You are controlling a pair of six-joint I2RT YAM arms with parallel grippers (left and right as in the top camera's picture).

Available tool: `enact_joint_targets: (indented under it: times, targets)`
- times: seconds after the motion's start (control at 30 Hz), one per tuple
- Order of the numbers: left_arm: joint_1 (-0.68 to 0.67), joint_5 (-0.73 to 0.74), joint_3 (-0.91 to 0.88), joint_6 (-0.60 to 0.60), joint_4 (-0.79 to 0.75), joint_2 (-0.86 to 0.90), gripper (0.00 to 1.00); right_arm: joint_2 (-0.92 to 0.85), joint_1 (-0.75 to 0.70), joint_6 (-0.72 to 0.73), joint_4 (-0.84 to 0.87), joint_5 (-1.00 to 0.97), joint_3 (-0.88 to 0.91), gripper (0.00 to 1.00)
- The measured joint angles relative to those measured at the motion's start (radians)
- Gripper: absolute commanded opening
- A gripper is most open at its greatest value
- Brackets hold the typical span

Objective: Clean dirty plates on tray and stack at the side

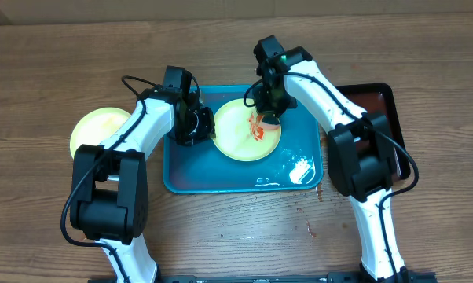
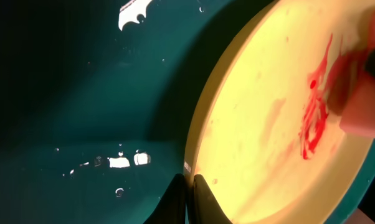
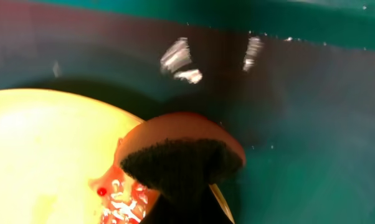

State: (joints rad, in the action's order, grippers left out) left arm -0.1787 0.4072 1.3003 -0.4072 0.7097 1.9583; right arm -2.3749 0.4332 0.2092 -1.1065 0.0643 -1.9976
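- The left gripper (image 1: 202, 128) is clenched on the left rim of a pale yellow plate (image 1: 240, 141) that lies on the turquoise tray (image 1: 213, 179). The left wrist view shows its two dark fingertips (image 2: 205, 200) pinching the very edge.
- The right gripper (image 1: 268, 116) grasps a sponge (image 3: 181, 149) with an orange back and a dark scouring face. The sponge is pressed onto the plate's upper right part, close to the rim.
- Red sauce (image 1: 257, 130) streaks the plate just beside the sponge; the left and lower parts of the plate look clean.
- The plate sits in the tray's upper middle, its top edge near the far rim. Bare tray floor lies open below and to the right of it, with wet glints (image 1: 299, 169) toward the lower right corner.
- A second plate (image 1: 95, 130), also pale yellow, rests on the wooden table (image 1: 48, 79) left of the tray, partly under the left arm.
- A dark tray (image 1: 382, 102) lies beside the turquoise tray's right edge, partly hidden by the right arm.
- Small red drops (image 1: 309, 228) mark the table in front of the tray — the wood around them is bare.
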Motion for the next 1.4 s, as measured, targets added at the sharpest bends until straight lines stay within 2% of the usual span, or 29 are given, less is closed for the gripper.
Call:
enact_joint_targets:
  times: [0.27,0.63,0.87,1.17,1.3,1.4]
  targets:
    - [0.000,0.005,0.000,0.000,0.000,0.000,0.04,0.026,0.029,0.000,0.066,-0.036,0.077,0.04]
    - [0.007,-0.004,-0.006,0.000,0.001,0.000,0.04,0.027,0.103,-0.027,0.063,-0.077,0.081,0.04]
    - [0.010,-0.022,-0.017,0.012,0.002,0.000,0.04,0.027,0.161,-0.033,0.099,0.080,0.087,0.04]
    - [0.008,-0.016,-0.018,0.019,0.003,0.003,0.04,0.027,0.147,-0.034,0.082,0.273,0.102,0.04]
    - [0.005,0.002,-0.018,0.019,-0.001,0.003,0.04,0.027,0.113,-0.034,0.023,0.269,0.102,0.04]
    - [0.002,0.012,-0.018,0.019,-0.003,0.004,0.04,0.027,0.078,-0.035,-0.034,0.192,0.101,0.04]
